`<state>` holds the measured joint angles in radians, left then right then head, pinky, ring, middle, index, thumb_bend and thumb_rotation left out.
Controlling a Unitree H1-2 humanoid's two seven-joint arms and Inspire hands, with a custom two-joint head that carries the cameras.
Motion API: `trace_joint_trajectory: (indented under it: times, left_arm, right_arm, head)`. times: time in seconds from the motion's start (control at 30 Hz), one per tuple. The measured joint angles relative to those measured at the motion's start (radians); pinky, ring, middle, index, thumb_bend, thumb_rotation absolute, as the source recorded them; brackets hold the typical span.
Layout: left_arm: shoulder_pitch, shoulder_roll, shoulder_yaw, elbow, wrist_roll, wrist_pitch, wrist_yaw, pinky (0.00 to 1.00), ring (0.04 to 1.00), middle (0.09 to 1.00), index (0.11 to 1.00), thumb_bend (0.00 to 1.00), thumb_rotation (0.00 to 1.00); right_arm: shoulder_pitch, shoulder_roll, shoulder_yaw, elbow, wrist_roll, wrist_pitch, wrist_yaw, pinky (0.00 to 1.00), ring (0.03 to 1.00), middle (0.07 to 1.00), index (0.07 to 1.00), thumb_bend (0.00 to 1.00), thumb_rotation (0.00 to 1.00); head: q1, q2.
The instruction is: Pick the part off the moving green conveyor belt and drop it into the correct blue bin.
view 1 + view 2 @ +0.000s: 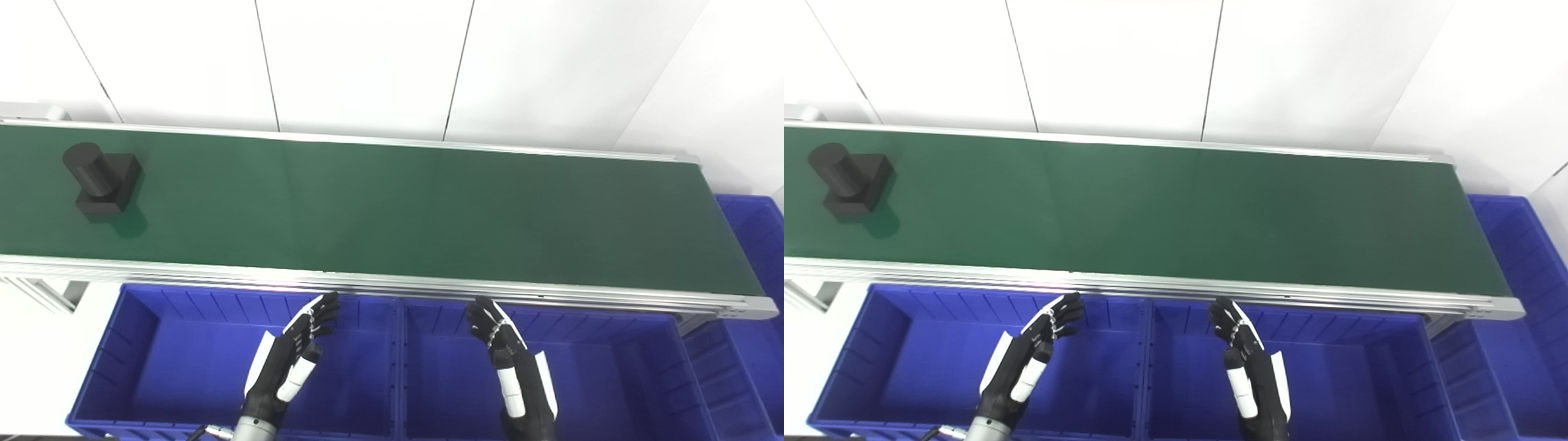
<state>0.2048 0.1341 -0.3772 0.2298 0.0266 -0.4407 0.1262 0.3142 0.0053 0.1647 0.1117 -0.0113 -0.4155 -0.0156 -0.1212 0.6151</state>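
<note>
**Black part far left on belt, both hands empty over bins**

Left eye view:
- Black part (pixel 101 179) sitting on the green conveyor belt (pixel 392 208), a cylinder standing on a square block, well beyond and far to the left of the left hand's fingers (pixel 324 309).
- Left hand (pixel 291 358) hovering above the left blue bin (pixel 104 361), fingers spread and slightly curled, holding nothing, fingertips just short of the belt's near aluminium rail (pixel 392 286).
- Right hand (pixel 511 358) hovering above the middle blue bin (pixel 689 367), fingers likewise spread, empty, tips pointing toward the rail.
- Bare belt straight ahead of both sets of fingers.
- Third blue bin (pixel 756 245) off to the right of the right fingers, past the belt's end.
- White panelled wall (pixel 367 61) behind the belt.

Right eye view:
- Same layout, seen from slightly to the right.
- Part (pixel 848 180) at the belt's (pixel 1176 208) far left, close to the picture's edge, well apart from either hand.
- Left hand (pixel 1029 361) with fingers (pixel 1066 312) apart, nothing between them, over the left bin (pixel 851 361).
- Right hand (pixel 1252 361) with fingers (pixel 1225 318) apart, nothing held, over the middle bin (pixel 1433 367).
- Divider between those two bins lying between the two hands.
- End bin (pixel 1513 245) beyond the right fingers, at the belt's right end.
</note>
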Motion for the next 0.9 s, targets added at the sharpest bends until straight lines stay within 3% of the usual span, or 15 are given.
trace_joint_trajectory:
  times: [0.17,0.37,0.47,0.67,0.9]
  left_arm:
    - [0.025,-0.051,0.080,-0.013,-0.062,0.000,-0.123,0.83,0.870,0.880,0.885,0.77,0.95]
    - [0.056,-0.127,0.203,-0.037,-0.166,0.000,-0.380,0.90,0.913,0.928,0.932,0.82,1.00]
    - [0.063,-0.160,0.253,-0.041,-0.174,0.000,-0.458,0.91,0.923,0.932,0.934,0.82,1.00]
    - [0.068,-0.194,0.314,-0.052,-0.152,0.000,-0.529,0.94,0.948,0.948,0.931,0.77,1.00]
    - [0.066,-0.192,0.320,-0.064,-0.081,0.000,-0.523,0.99,0.975,0.963,0.948,0.80,1.00]
  right_arm:
    - [0.001,0.005,-0.008,0.000,0.011,0.000,0.001,0.85,0.857,0.864,0.914,0.73,0.91]
    - [0.001,0.005,-0.010,-0.002,-0.004,0.000,-0.002,0.93,0.913,0.915,0.940,0.78,0.93]
    - [0.007,0.008,-0.006,-0.018,-0.011,0.000,-0.009,0.92,0.910,0.915,0.937,0.78,0.93]
    - [0.013,0.009,0.021,-0.047,-0.043,-0.001,-0.028,0.90,0.901,0.912,0.927,0.77,0.94]
    - [0.012,0.006,0.047,-0.047,-0.054,-0.001,-0.044,0.93,0.938,0.931,0.931,0.74,0.94]
  head:
    - [0.005,0.009]
    - [-0.002,0.011]
    - [-0.003,0.011]
    - [0.000,0.008]
    - [-0.005,-0.002]
